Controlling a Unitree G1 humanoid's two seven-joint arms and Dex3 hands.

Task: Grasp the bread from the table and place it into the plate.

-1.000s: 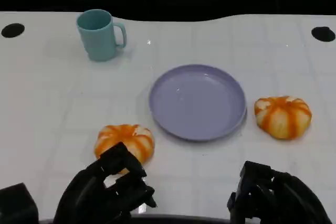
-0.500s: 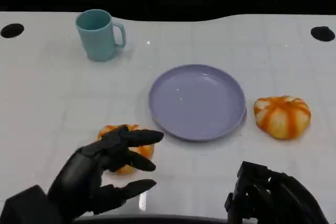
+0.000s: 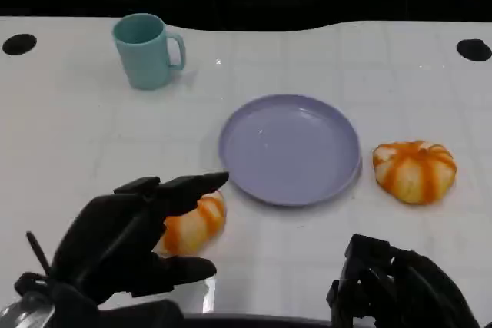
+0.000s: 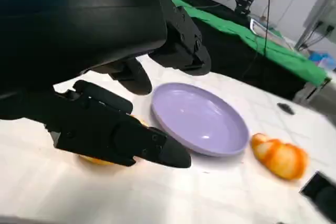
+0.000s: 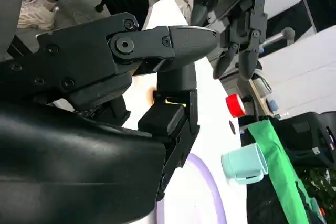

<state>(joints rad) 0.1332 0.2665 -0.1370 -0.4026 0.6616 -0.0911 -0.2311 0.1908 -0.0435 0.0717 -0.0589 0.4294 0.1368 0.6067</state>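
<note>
I see the bread [image 3: 194, 222] I am after lying on the desk [image 3: 69, 136], just off the plate [image 3: 290, 149] on its near-left side, not touching the rim as far as I can tell. It is an orange bun with pale stripes, and my left robot hand [image 3: 127, 240] covers its left part. That robot hand hangs over the bun with its fingers [image 3: 181, 187] spread and stretched toward the plate, the thumb below and apart from them; nothing is held in it. From the left wrist view the same spread fingers [image 4: 113, 129] lie in front of the bun [image 4: 97, 159], with only an orange edge peeking out beneath them, and I cannot tell whether they touch it.

The plate is lilac, round and bare, sitting flat on the desk. On the far side of the plate from the first bun, to its right, lies a second bun [image 3: 414, 170] of the same kind, a little apart from the rim. Beyond the plate and to its left, well apart, stands a teal mug [image 3: 144, 51], upright, handle turned toward the plate's side.

My right robot hand [image 3: 400, 286] sits near the desk's front edge, nearer than the plate and below the second bun, fingers curled in on nothing.
</note>
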